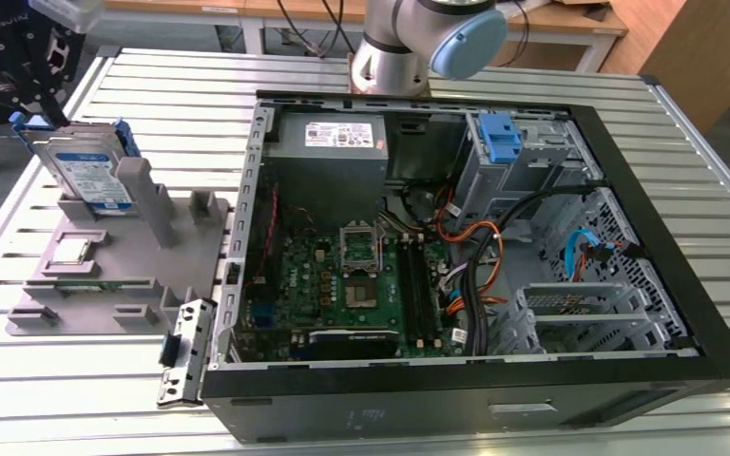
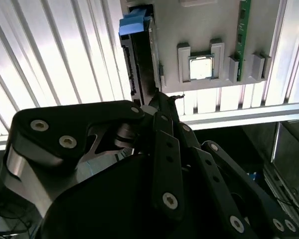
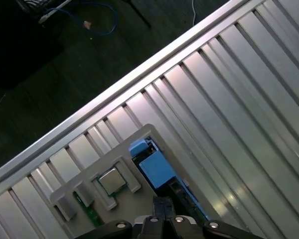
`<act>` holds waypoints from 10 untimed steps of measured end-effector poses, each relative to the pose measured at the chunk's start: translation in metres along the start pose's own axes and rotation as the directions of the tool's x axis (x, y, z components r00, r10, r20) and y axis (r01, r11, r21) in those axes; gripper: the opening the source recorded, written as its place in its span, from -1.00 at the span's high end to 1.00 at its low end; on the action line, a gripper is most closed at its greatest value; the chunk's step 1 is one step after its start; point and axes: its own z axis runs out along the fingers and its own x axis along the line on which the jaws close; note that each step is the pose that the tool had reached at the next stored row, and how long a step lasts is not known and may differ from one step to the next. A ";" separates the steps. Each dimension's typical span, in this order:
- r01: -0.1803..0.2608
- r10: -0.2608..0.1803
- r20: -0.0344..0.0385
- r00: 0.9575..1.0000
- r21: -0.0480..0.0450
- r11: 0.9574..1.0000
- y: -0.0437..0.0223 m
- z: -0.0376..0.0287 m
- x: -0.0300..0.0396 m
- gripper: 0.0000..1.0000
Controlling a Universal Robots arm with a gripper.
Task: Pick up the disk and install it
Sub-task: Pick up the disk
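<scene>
Silver disk (image 1: 86, 173) upright in grey holder (image 1: 124, 258), worktop (image 1: 149, 85) edge, gripper (image 1: 26, 109) at its top, clamp state I cannot tell.

Hand (image 1: 33, 106) is parked right at the top edge of the disk (image 1: 86, 171), touching it or as good as. The disk stands upright on its edge, directly below the hand, slotted into a grey holder block (image 1: 124, 275). It has blue rails on its edges and the blue-and-white label faces out. A small square chip (image 1: 73, 250) lies flat on the same block, just past the disk from the hand.

Well away from the hand, an open PC case (image 1: 467, 399) lies on its side on the slatted metal surface (image 1: 669, 123). Inside there's a green board (image 1: 339, 275), a grey power supply (image 1: 330, 138) in the corner nearer the hand, and a blue latch piece (image 1: 502, 142) on the drive cage (image 1: 536, 157) farther off. The arm's base (image 1: 403, 47) stands just beside the power supply corner.
</scene>
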 end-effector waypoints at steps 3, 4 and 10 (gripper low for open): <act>0.051 -0.051 -0.002 0.999 0.000 0.999 0.0000 0.0001 0.0000 0.80; 0.068 -0.068 -0.003 0.998 0.000 0.998 0.0000 0.0001 0.0000 0.80; 0.170 -0.170 -0.008 0.985 0.001 0.985 0.0000 0.0003 0.0000 0.80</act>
